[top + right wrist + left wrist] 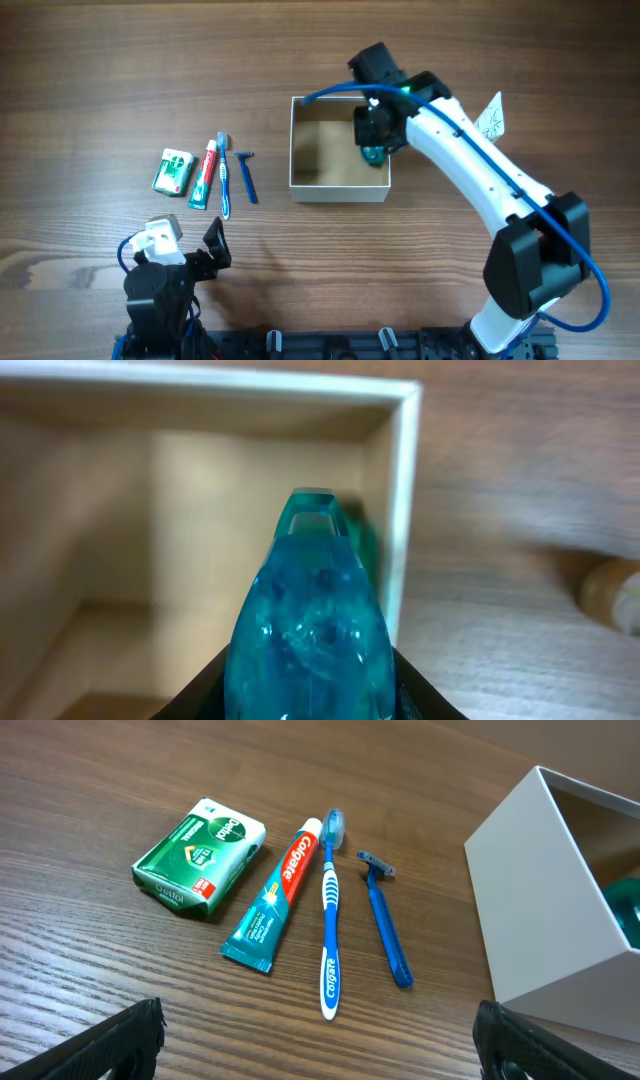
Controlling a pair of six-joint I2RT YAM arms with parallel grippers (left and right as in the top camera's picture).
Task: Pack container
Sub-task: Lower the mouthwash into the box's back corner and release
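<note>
Overhead, the right arm [480,175] stretches diagonally in from the near-right of the container [340,191], which sits on the table [100,80]. The right gripper [378,130] grasps a teal bottle [373,152] over its right side. Near-left of the container, the left gripper [190,245] sits low, fingers spread, empty.

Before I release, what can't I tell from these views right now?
- Right wrist: the teal bottle fills the view and hides the container floor below it; touchdown unclear.
- Right wrist: a tan object at the right edge is blurred and cut off.
- Overhead: the right gripper has its fingers hidden under its own wrist.
- Left wrist: the container's inside is cut off by the frame edge.
</note>
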